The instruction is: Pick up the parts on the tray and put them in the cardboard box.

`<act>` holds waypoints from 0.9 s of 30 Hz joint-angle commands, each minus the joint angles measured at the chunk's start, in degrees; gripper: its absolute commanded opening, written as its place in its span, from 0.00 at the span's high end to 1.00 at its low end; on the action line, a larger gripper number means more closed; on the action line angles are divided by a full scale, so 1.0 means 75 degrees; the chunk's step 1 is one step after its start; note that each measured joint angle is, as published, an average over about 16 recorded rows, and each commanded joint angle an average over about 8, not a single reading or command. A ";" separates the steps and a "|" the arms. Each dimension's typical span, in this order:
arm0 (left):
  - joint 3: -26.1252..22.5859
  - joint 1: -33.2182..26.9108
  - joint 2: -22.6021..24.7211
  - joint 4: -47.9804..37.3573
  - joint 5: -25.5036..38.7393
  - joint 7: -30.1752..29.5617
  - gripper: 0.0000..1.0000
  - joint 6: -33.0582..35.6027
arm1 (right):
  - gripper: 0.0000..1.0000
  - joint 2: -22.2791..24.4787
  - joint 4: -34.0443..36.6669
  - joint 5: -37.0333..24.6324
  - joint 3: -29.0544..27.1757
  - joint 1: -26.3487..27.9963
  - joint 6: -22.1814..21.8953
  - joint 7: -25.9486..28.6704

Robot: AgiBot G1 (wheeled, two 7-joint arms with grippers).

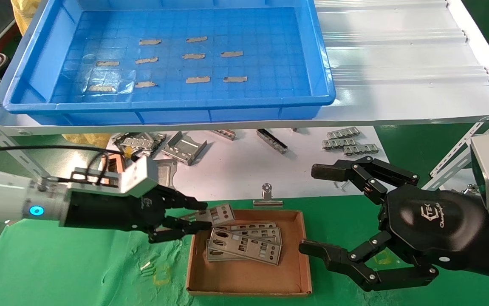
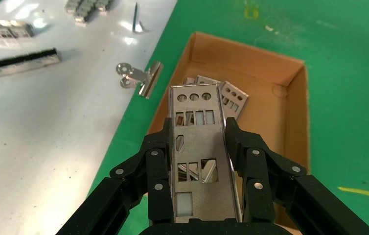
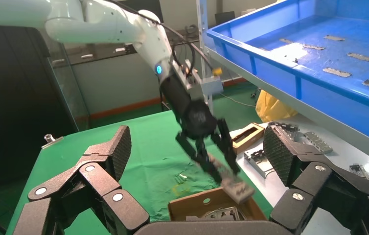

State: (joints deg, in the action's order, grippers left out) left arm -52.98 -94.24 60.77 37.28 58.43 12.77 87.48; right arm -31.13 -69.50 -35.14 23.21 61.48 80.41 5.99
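My left gripper [image 1: 202, 216] is shut on a silver punched plate [image 1: 218, 213], gripping its long edges and holding it tilted over the left rear corner of the cardboard box [image 1: 244, 278]. In the left wrist view the plate [image 2: 197, 147] points out over the box [image 2: 251, 63]. Several plates [image 1: 244, 246] lie stacked inside the box. The blue tray [image 1: 168, 108] on the shelf above holds only grey tape strips. My right gripper [image 1: 316, 210] is open and empty, just right of the box. The right wrist view shows the left gripper [image 3: 224, 171] above the box [image 3: 207, 200].
A binder clip [image 1: 267, 195] lies behind the box on the white sheet. Bent metal brackets [image 1: 183, 148] and other metal pieces [image 1: 350, 142] lie farther back under the white shelf [image 1: 397, 63]. A small brown-rimmed piece [image 3: 247, 134] sits near the left arm.
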 commanded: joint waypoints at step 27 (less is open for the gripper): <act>-0.0636 0.0339 0.1334 -0.0829 0.1035 0.1355 1.00 -0.1082 | 0.00 0.0000 0.0000 0.0000 0.0000 0.0000 0.0000 0.0000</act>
State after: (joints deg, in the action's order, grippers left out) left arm -57.71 -91.76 70.77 30.91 66.10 22.89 79.49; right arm -31.13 -69.50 -35.14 23.21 61.48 80.41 5.99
